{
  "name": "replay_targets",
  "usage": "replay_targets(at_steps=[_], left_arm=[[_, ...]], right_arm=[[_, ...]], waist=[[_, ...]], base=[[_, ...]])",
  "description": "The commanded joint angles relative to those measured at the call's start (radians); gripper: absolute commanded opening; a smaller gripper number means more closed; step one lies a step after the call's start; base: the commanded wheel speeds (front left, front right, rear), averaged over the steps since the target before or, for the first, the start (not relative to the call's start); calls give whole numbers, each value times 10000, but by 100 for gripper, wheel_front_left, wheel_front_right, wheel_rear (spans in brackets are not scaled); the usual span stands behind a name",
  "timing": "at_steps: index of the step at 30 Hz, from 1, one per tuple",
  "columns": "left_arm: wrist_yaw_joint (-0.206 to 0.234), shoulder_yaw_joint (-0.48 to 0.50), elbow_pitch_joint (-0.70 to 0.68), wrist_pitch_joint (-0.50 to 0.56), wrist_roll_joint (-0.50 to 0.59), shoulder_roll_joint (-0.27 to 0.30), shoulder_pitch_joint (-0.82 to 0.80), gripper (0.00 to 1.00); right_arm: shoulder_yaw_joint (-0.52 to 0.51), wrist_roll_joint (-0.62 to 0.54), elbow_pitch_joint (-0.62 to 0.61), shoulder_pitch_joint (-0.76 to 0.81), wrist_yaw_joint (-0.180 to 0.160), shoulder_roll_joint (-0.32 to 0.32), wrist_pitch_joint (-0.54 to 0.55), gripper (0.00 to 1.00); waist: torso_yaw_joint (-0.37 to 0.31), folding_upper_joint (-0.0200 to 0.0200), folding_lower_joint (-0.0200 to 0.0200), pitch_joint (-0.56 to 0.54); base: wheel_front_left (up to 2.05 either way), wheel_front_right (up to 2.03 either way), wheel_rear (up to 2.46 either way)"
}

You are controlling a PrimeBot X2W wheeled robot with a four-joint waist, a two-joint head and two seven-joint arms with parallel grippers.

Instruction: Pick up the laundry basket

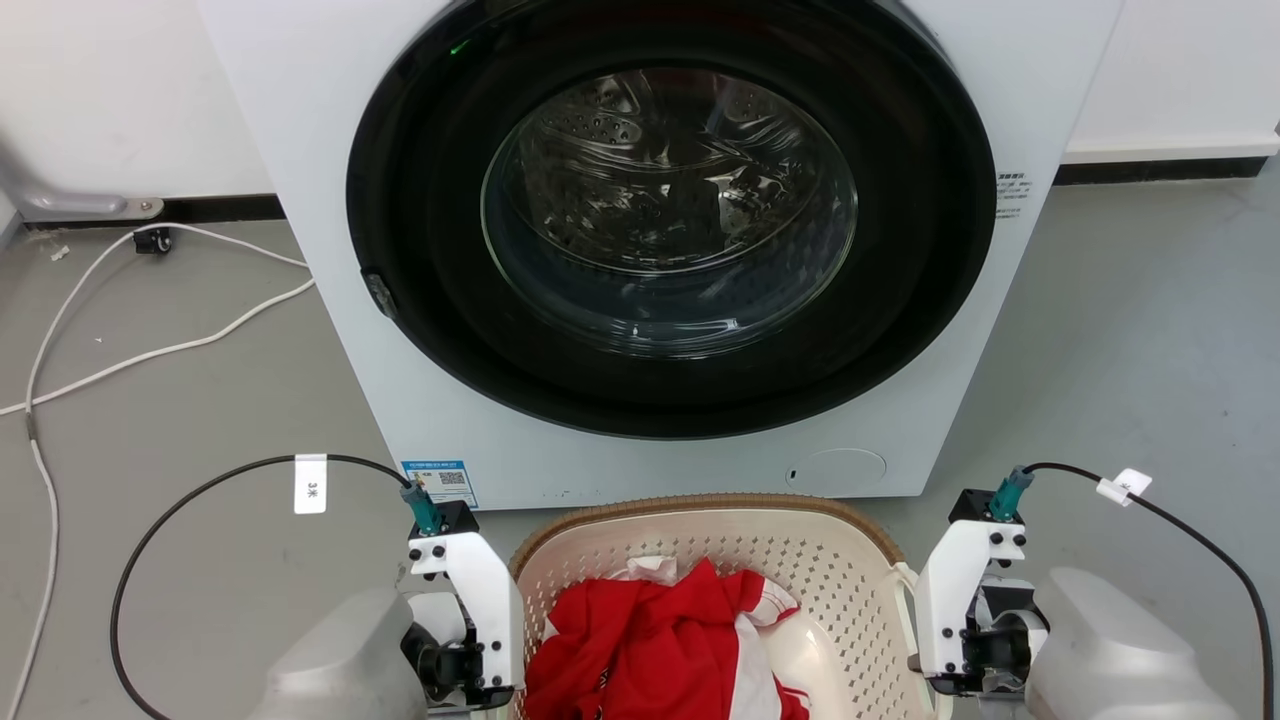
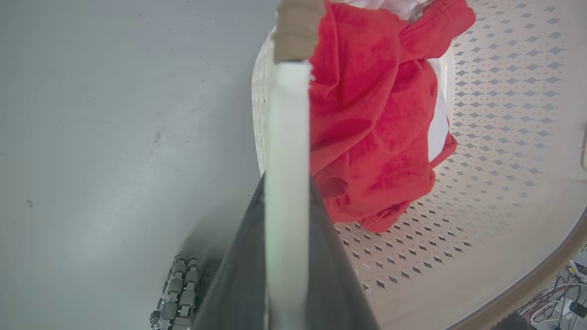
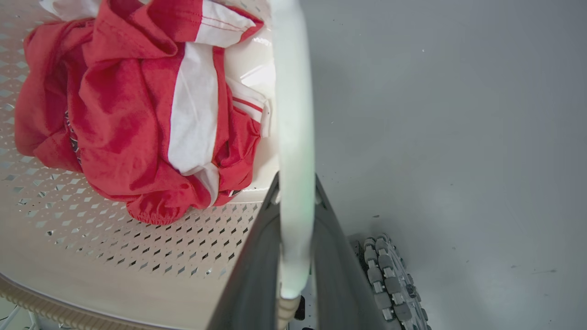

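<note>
The laundry basket (image 1: 800,560), cream with perforated walls and a brown woven-look rim, sits low in the head view just in front of the washer. It holds a red and white garment (image 1: 650,640). My left gripper (image 2: 286,183) is shut on the basket's white left handle (image 2: 286,114), which runs between its two dark fingers. In the same way, my right gripper (image 3: 296,188) is shut on the white right handle (image 3: 293,91). In the head view both white wrist housings flank the basket. I cannot tell whether the basket rests on the floor.
A white front-loading washer (image 1: 330,150) with its round door (image 1: 670,210) shut stands directly behind the basket. White cables (image 1: 150,350) trail over the grey floor at the left. My base's roller wheels (image 2: 176,293) (image 3: 390,279) are close below each handle.
</note>
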Motion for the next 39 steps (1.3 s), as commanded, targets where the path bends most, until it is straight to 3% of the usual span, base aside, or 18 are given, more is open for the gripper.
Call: replay_targets(at_steps=[1, 39], left_arm=[[-132, -34, -93, -8, -104, -226, 119, 0], [-134, -481, -109, -131, -485, -211, 20, 0]], right_arm=[[-19, 77, -50, 53, 4, 146, -58, 0], [30, 165, -1, 88, 15, 236, 257, 0]], waist=[[12, 0, 1, -15], [-7, 0, 1, 31]], base=[[0, 0, 0], [0, 0, 0]])
